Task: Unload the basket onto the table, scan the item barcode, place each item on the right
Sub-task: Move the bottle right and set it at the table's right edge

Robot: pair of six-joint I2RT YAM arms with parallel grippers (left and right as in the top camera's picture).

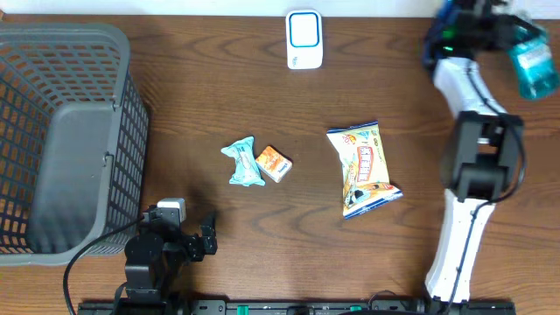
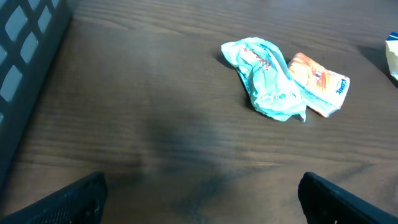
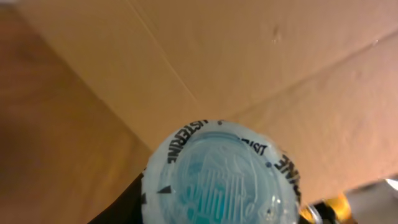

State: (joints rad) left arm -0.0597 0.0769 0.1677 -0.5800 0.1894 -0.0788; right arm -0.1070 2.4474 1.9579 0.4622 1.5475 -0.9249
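My right gripper (image 1: 512, 37) is at the far right corner, above the table, shut on a clear blue mouthwash bottle (image 1: 535, 59). The right wrist view looks level at the bottle's cap (image 3: 217, 177), which fills the space between the jaws; no barcode shows. The white scanner (image 1: 304, 39) with a blue ring stands at the back middle of the table, well to the left of the bottle. My left gripper (image 2: 202, 200) rests low at the front left, open and with nothing in it.
A teal packet (image 1: 242, 163) and an orange packet (image 1: 274, 163) lie together mid-table, also seen as the teal packet (image 2: 267, 78) ahead of my left gripper. A snack bag (image 1: 365, 168) lies to their right. A grey basket (image 1: 122, 79) stands at the left. Cardboard (image 3: 249, 56) is behind the bottle.
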